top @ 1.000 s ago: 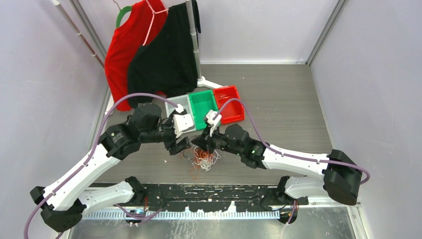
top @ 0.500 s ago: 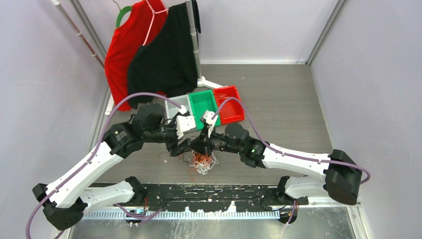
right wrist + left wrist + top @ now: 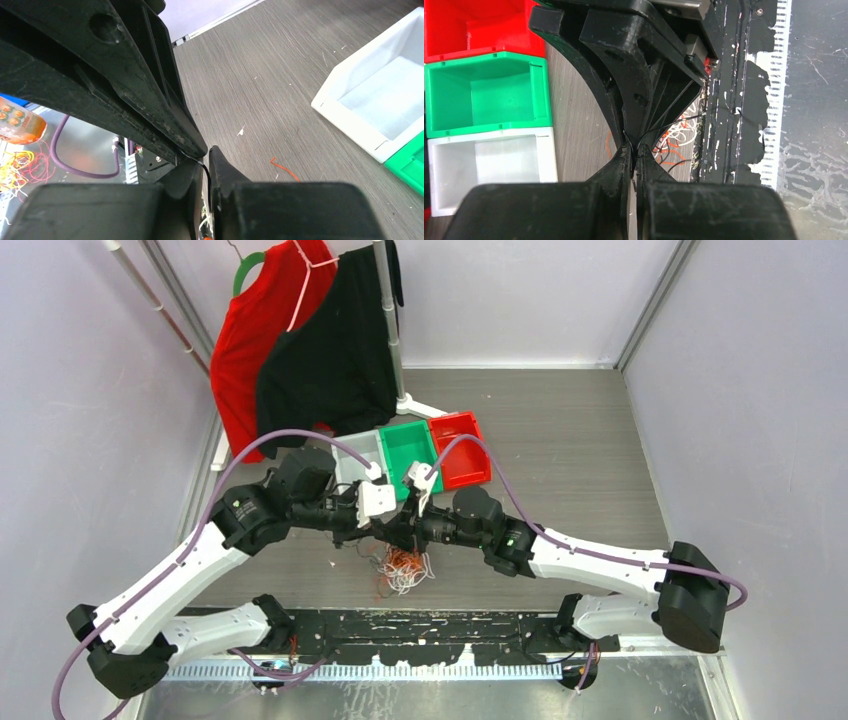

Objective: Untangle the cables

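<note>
Just beyond the black base rail [image 3: 430,628] I am seeing the cables [image 3: 405,568] lying as an orange, white and black snarl on the grey table [image 3: 590,460]. Right above the snarl, the two grippers are meeting tip to tip. The left gripper [image 3: 633,153] is pressing its fingers together, pinching a thin black strand that is running out toward the snarl. The right gripper [image 3: 206,158] is pinching a black strand too, and I am seeing it in the narrow slit between the fingers. Farther out, a white bin [image 3: 352,454], a green bin [image 3: 405,445] and a red bin [image 3: 462,458] are sitting side by side, left to right. At the far left, a red shirt [image 3: 250,335] and a black shirt [image 3: 335,355] are hanging from a rack [image 3: 390,320]
</note>
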{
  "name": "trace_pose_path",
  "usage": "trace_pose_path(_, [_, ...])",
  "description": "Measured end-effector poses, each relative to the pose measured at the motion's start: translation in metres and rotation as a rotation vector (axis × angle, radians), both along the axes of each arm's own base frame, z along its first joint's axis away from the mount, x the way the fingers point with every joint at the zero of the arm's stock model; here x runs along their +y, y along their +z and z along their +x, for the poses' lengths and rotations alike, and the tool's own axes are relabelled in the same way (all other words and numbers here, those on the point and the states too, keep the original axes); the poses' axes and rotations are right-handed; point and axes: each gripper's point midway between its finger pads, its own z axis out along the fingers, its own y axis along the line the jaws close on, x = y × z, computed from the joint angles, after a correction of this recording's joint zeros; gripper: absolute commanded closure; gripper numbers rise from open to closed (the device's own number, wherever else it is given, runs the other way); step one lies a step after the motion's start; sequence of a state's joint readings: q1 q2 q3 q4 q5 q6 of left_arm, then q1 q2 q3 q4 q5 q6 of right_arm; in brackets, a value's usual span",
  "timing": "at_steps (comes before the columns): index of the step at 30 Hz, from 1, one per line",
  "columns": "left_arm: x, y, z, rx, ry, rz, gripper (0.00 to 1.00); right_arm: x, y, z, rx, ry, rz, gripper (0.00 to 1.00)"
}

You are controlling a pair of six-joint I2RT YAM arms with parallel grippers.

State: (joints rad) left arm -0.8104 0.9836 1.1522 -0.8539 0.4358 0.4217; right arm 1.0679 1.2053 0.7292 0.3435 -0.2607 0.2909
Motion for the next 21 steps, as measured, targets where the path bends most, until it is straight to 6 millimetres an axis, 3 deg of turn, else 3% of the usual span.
trace_pose_path(8, [-0.002,0.021,-0.005,-0.020,-0.050,-0.013,1.00,-0.005,0.017,0.006,-0.032,-0.048,0.050,0.55])
trace_pose_path(21, [0.007,0.025,-0.014,0.032,-0.043,0.022,1.00,0.004,0.018,0.004,-0.069,-0.065,0.116,0.47])
